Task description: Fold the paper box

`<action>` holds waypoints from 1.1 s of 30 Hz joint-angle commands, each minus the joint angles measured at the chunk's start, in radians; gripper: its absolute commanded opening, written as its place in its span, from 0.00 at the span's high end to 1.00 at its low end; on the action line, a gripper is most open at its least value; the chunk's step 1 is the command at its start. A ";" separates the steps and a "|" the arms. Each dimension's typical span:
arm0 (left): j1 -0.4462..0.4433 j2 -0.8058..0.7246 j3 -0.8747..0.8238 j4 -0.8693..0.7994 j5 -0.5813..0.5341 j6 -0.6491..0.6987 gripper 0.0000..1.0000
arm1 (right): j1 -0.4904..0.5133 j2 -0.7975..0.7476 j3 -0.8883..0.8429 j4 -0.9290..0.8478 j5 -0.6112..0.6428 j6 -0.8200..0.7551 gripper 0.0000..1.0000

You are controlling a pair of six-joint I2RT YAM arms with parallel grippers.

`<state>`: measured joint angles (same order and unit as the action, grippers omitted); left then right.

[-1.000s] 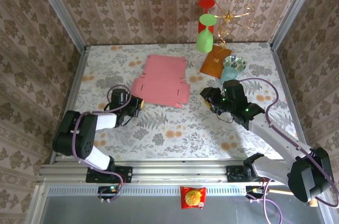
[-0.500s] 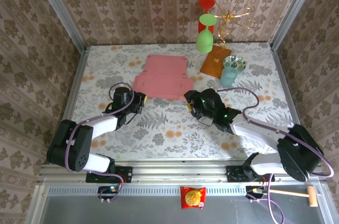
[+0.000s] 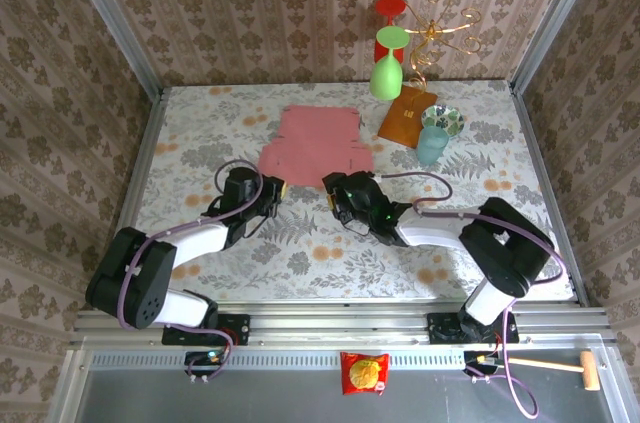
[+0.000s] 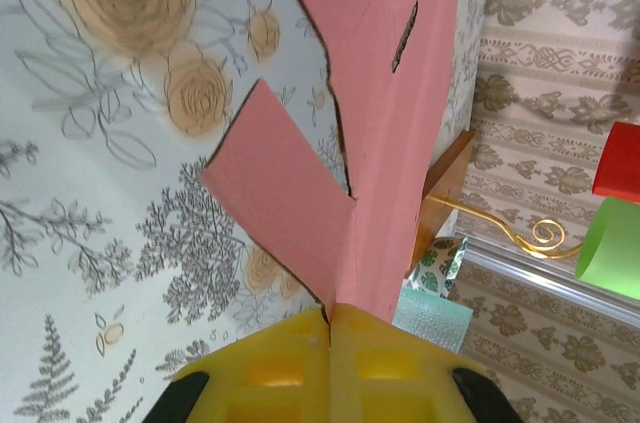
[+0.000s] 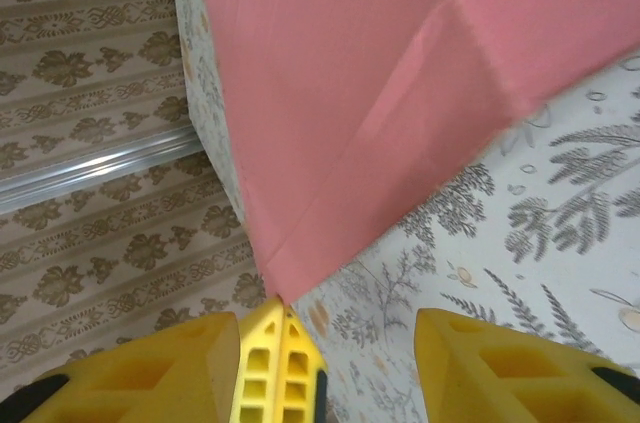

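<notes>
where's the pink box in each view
top external: box flat mid-table, toward the back.
left wrist: box runs from the top edge down the centre.
right wrist: box across the upper half.
shared landmark: the flowered table under it.

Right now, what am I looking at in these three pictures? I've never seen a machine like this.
These are two robot arms bolted to a table's near edge. One picture looks down from above; the other two come from a camera on each wrist. On the flowered table lies an unfolded pink paper box, with an orange-brown packet, a teal cup and a green glass behind it. The left end effector is shut on the box's edge. The right end effector stands open.
</notes>
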<state>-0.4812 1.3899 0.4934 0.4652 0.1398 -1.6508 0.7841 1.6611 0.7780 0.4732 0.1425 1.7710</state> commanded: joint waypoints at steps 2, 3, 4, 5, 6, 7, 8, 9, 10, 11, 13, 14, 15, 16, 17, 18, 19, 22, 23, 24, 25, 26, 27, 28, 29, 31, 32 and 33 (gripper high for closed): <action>-0.023 -0.025 0.021 0.029 -0.035 -0.045 1.00 | 0.018 0.049 0.039 0.073 0.076 0.039 0.52; -0.026 -0.026 0.023 0.030 -0.038 -0.052 1.00 | 0.018 0.058 0.037 0.088 0.091 0.043 0.53; -0.030 -0.028 0.022 0.030 -0.043 -0.060 1.00 | 0.018 0.061 0.035 0.098 0.107 0.043 0.54; -0.034 -0.032 0.022 0.029 -0.048 -0.070 1.00 | 0.016 0.072 0.035 0.104 0.115 0.044 0.55; -0.037 -0.035 0.020 0.029 -0.054 -0.077 1.00 | 0.012 0.081 0.036 0.109 0.114 0.042 0.57; -0.039 -0.038 0.020 0.029 -0.056 -0.081 1.00 | 0.011 0.091 0.039 0.115 0.111 0.042 0.58; -0.040 -0.041 0.019 0.025 -0.060 -0.087 1.00 | 0.010 0.100 0.041 0.121 0.109 0.044 0.59; -0.043 -0.043 0.019 0.025 -0.062 -0.094 1.00 | 0.012 0.110 0.043 0.126 0.109 0.047 0.61; -0.045 -0.045 0.017 0.024 -0.064 -0.098 1.00 | 0.012 0.117 0.045 0.132 0.109 0.048 0.63; -0.048 -0.045 0.018 0.024 -0.066 -0.105 1.00 | 0.012 0.123 0.047 0.139 0.112 0.049 0.64; -0.055 -0.047 0.017 0.025 -0.071 -0.115 1.00 | 0.009 0.131 0.051 0.149 0.128 0.051 0.68; -0.060 -0.049 0.017 0.024 -0.072 -0.119 1.00 | 0.007 0.134 0.054 0.149 0.134 0.050 0.70; -0.063 -0.052 0.017 0.023 -0.074 -0.124 1.00 | 0.001 0.136 0.058 0.145 0.138 0.048 0.71; -0.066 -0.055 0.016 0.021 -0.075 -0.125 1.00 | -0.001 0.139 0.063 0.143 0.140 0.047 0.72; -0.069 -0.061 0.015 0.015 -0.078 -0.130 1.00 | -0.006 0.143 0.068 0.143 0.144 0.045 0.74; -0.071 -0.068 0.011 0.006 -0.082 -0.133 1.00 | -0.008 0.148 0.073 0.147 0.144 0.045 0.76; -0.072 -0.075 0.009 -0.001 -0.085 -0.136 1.00 | -0.011 0.152 0.076 0.152 0.142 0.045 0.77; -0.076 -0.092 -0.003 -0.010 -0.089 -0.148 1.00 | -0.014 0.159 0.094 0.150 0.143 0.046 0.84; -0.077 -0.095 -0.008 -0.008 -0.089 -0.154 1.00 | -0.013 0.160 0.100 0.147 0.141 0.047 0.87; -0.077 -0.098 -0.011 -0.004 -0.089 -0.158 1.00 | -0.014 0.158 0.105 0.144 0.141 0.047 0.90; -0.077 -0.102 -0.015 -0.001 -0.087 -0.163 1.00 | -0.015 0.155 0.107 0.139 0.140 0.047 0.92; -0.077 -0.110 -0.017 0.002 -0.085 -0.165 1.00 | -0.016 0.150 0.110 0.130 0.139 0.048 0.94; -0.074 -0.119 -0.018 0.001 -0.080 -0.164 1.00 | -0.017 0.139 0.114 0.112 0.140 0.046 0.99; -0.067 -0.136 -0.013 -0.011 -0.071 -0.158 0.99 | -0.019 0.121 0.120 0.085 0.138 0.043 1.00; -0.057 -0.160 0.001 -0.042 -0.053 -0.139 0.88 | -0.022 0.100 0.126 0.056 0.138 0.040 1.00; -0.026 -0.232 0.057 -0.176 -0.016 -0.079 0.67 | -0.028 0.051 0.149 -0.005 0.130 0.019 1.00; -0.005 -0.276 0.103 -0.283 0.001 -0.034 0.59 | -0.033 0.019 0.171 -0.053 0.120 0.006 1.00; 0.017 -0.319 0.146 -0.375 0.017 0.010 0.54 | -0.038 -0.008 0.193 -0.103 0.113 -0.006 1.00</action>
<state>-0.5064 1.1793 0.5228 0.2951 0.1028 -1.7500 0.7612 1.7500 0.9005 0.4942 0.2283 1.8053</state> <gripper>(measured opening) 0.424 0.060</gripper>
